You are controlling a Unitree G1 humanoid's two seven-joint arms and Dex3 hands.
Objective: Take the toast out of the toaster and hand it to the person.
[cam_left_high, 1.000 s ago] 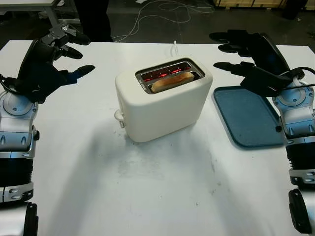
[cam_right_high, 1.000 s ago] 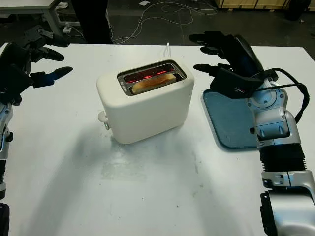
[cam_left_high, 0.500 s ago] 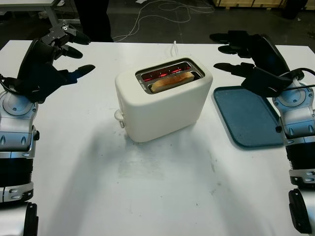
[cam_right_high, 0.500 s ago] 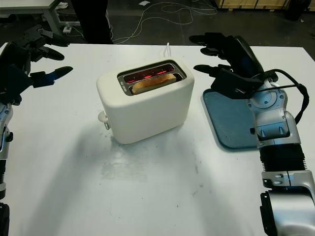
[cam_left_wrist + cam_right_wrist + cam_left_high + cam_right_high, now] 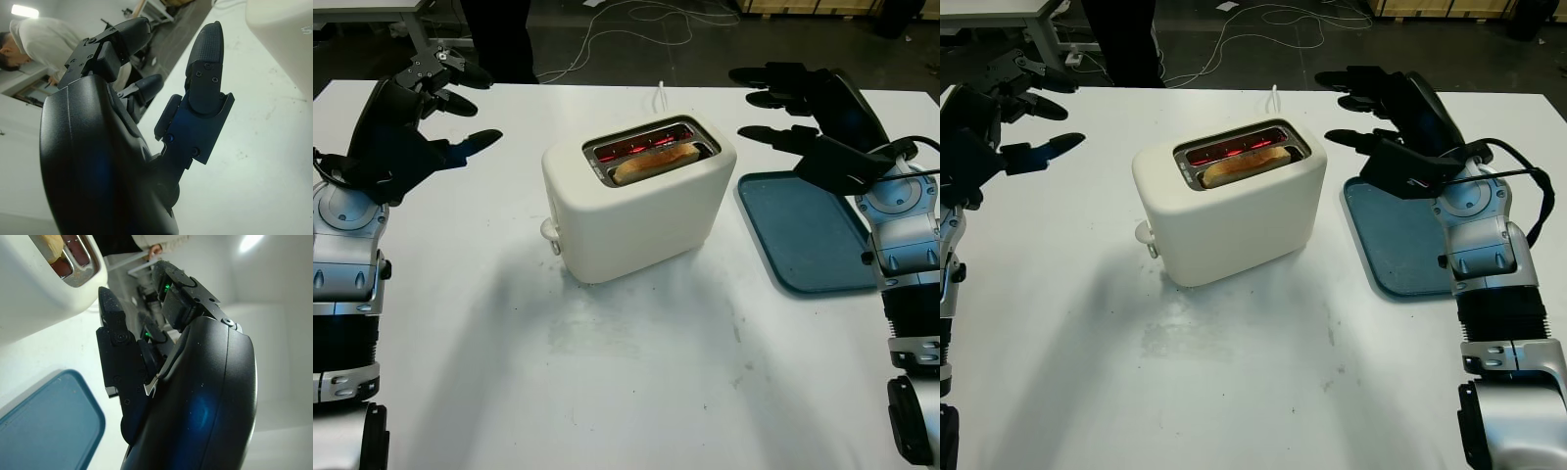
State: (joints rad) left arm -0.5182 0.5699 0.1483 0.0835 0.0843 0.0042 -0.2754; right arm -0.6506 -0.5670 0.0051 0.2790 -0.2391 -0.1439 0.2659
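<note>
So the cream toaster (image 5: 638, 201) sits roughly mid-table on the white table (image 5: 636, 392), turned a bit diagonal w/ its lever knob (image 5: 549, 231) facing the near-left. Two slots on top; the far one is glowing red inside, the near one has the toast (image 5: 656, 163) sitting in it, only the top edge poking out above the slot. Toast's long axis runs along the slot, i.e. near-left to far-right, standing on edge.

Other stuff: a blue tray (image 5: 813, 235) lies flat just right of the toaster, not touching it, nothing on it. A white cord (image 5: 661, 96) comes off the back of the toaster toward the far table edge, more cables on the dark floor beyond. A person's dark legs (image 5: 499, 37) stand at the far-left edge of the table. Nothing between the hands and the toast afaict, top of the toaster is clear.

Left hand (image 5: 421, 122) is up over the far-left part of the table, well apart from the toaster, open, holding nothing. Right hand (image 5: 803, 113) is up over the tray's far end, near the toaster's right side but not touching, also open, fingers aimed toward the toaster.
</note>
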